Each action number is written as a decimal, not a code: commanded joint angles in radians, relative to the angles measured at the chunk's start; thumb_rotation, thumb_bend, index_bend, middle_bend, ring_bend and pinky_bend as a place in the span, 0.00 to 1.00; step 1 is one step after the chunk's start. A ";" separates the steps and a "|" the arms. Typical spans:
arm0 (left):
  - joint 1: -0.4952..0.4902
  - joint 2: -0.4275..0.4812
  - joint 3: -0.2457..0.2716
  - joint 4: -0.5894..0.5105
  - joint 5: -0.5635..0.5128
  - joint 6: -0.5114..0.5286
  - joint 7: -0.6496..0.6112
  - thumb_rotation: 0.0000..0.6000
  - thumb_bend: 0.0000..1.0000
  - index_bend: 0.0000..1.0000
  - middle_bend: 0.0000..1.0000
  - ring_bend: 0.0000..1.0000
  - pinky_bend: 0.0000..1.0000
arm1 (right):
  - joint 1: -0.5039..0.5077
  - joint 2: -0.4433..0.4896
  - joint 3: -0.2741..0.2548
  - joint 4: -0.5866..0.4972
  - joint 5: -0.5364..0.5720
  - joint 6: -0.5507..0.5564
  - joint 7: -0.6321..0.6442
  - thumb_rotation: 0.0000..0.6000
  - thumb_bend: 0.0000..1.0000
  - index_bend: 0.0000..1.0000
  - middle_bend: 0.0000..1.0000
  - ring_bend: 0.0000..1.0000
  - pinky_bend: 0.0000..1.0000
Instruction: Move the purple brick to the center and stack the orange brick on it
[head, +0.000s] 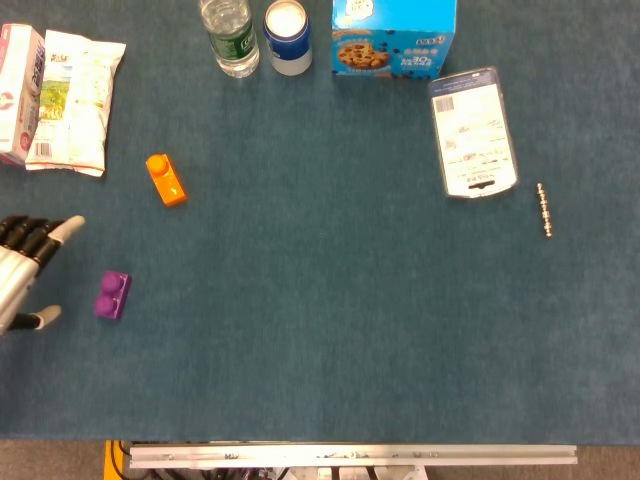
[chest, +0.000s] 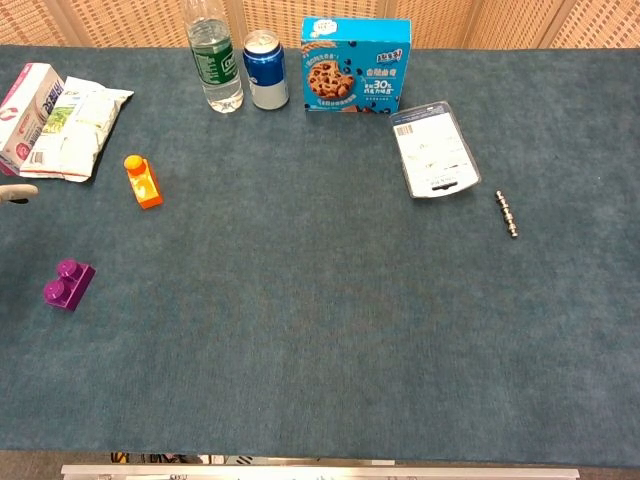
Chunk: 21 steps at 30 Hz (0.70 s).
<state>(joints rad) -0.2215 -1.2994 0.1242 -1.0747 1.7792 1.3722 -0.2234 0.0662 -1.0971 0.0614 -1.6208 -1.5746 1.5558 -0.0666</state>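
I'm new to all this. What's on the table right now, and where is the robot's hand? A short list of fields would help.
purple brick: near left edge, untouched
orange brick: behind the purple one, apart from it
left hand: at left edge, fingers apart, holding nothing, beside the purple brick
right hand: not in view
back row: water bottle, blue can, cookie box
far left: snack packets
right side: flat package, small metal rod
stack: not yet started

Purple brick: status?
Left hand open, empty, beside purple brick, not touching. Right hand out of view. Orange brick untouched, apart. Center bare, path unobstructed.
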 joint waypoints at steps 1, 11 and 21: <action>-0.020 -0.039 0.014 0.056 0.027 0.006 -0.030 1.00 0.13 0.08 0.19 0.17 0.15 | 0.000 0.002 0.000 -0.004 -0.001 0.000 -0.004 1.00 0.18 0.30 0.35 0.32 0.38; -0.052 -0.117 0.035 0.184 0.047 0.009 -0.087 1.00 0.13 0.08 0.19 0.17 0.15 | 0.000 0.014 0.003 -0.024 0.001 -0.001 -0.016 1.00 0.17 0.30 0.35 0.32 0.38; -0.063 -0.159 0.042 0.245 0.037 0.020 -0.116 1.00 0.13 0.08 0.19 0.17 0.15 | -0.004 0.024 0.000 -0.037 0.001 -0.001 -0.020 1.00 0.18 0.30 0.35 0.32 0.39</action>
<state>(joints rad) -0.2837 -1.4557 0.1669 -0.8310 1.8178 1.3892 -0.3369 0.0625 -1.0732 0.0617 -1.6570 -1.5736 1.5540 -0.0862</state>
